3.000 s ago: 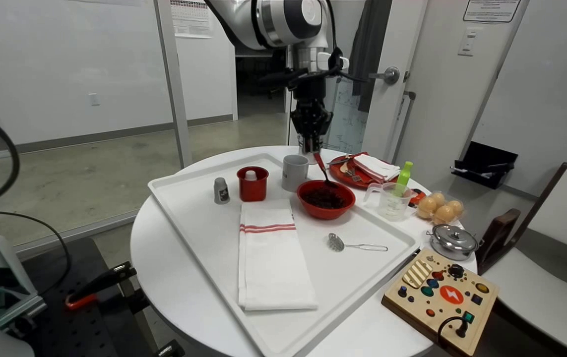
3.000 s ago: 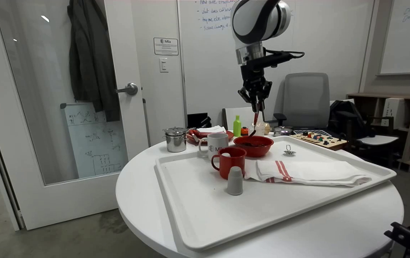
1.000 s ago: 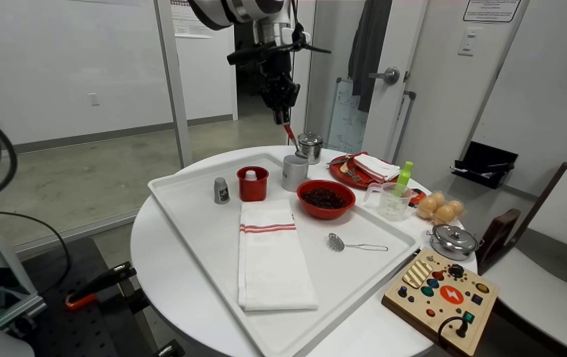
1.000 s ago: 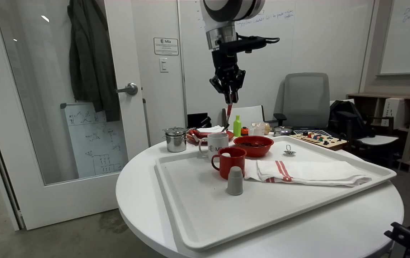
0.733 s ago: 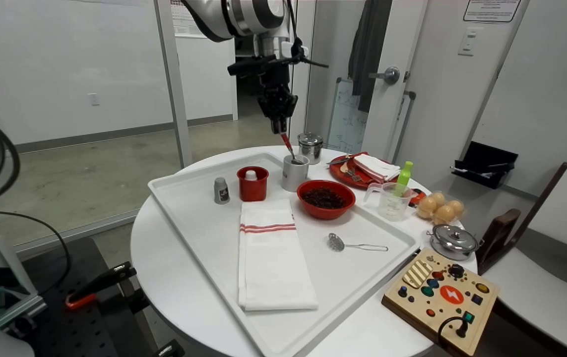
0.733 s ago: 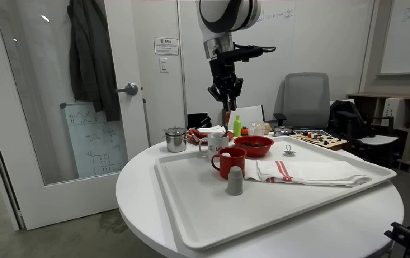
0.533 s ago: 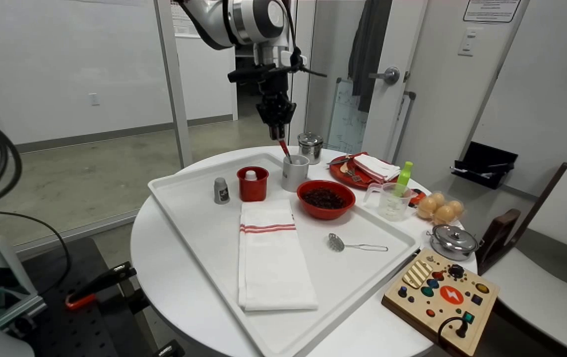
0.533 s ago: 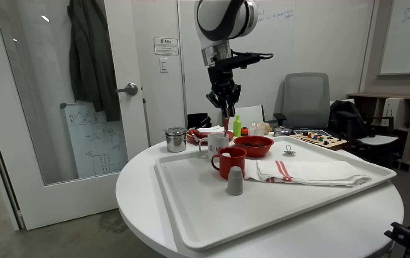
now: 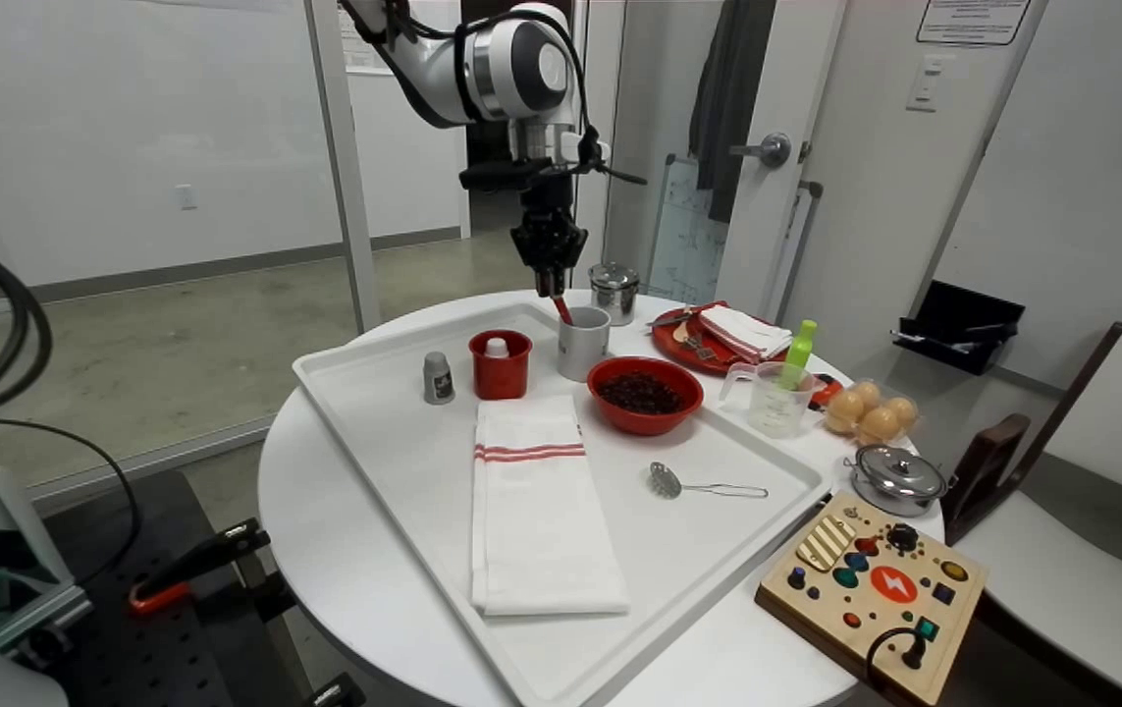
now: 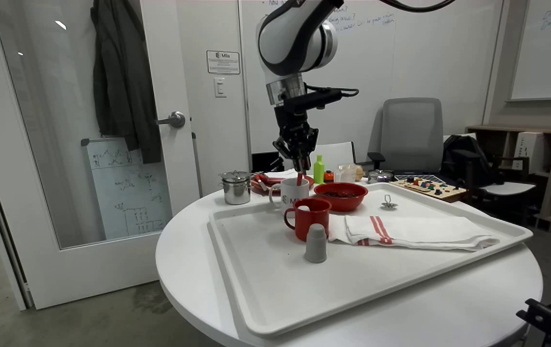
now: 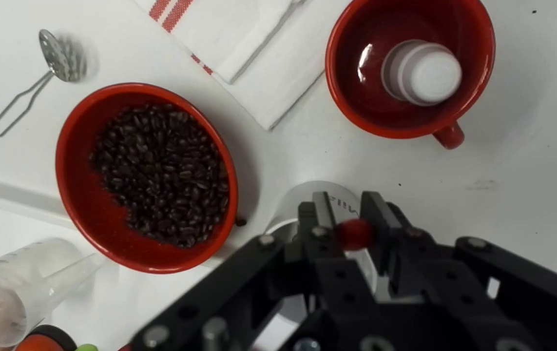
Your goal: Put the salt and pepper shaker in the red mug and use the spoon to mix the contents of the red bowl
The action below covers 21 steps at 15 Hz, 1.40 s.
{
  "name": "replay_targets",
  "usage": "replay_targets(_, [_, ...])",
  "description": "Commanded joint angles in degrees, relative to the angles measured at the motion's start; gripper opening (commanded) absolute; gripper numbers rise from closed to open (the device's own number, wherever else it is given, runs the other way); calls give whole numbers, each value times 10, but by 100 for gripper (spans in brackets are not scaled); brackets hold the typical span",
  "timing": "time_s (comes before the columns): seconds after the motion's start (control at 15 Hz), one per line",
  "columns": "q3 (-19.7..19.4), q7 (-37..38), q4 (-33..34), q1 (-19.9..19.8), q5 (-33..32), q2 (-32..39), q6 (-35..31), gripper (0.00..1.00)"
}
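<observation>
My gripper is above the light grey mug and shut on the spoon's red handle. The spoon's head is hidden inside that mug. In the wrist view the handle end sits between the fingers. The red mug stands upright beside it with the whitish shaker inside. The grey shaker stands upright on the tray beside the red mug. The red bowl holds dark beans and also shows in the wrist view.
A white tray bears a folded towel and a silvery slotted skimmer. A metal pot and a red plate stand behind the grey mug. A measuring cup stands beside the bowl.
Three seconds ago the spoon's head was in the red bowl. My gripper has carried it over to the grey mug and lowered it inside. The grey mug has shifted slightly.
</observation>
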State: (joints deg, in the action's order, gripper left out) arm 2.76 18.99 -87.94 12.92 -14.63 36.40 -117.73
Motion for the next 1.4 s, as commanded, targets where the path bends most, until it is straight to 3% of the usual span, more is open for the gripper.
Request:
replay_targets(0.0, [-7, -11, 45, 2, 21, 32, 17, 48])
replay_targets(0.53, [-20, 3, 44, 9, 15, 24, 33, 100])
replay_targets(1.07, [-17, 21, -25, 7, 16, -67, 6, 100])
replay_targets(1.33, [-15, 38, -95, 2, 18, -123, -37, 100])
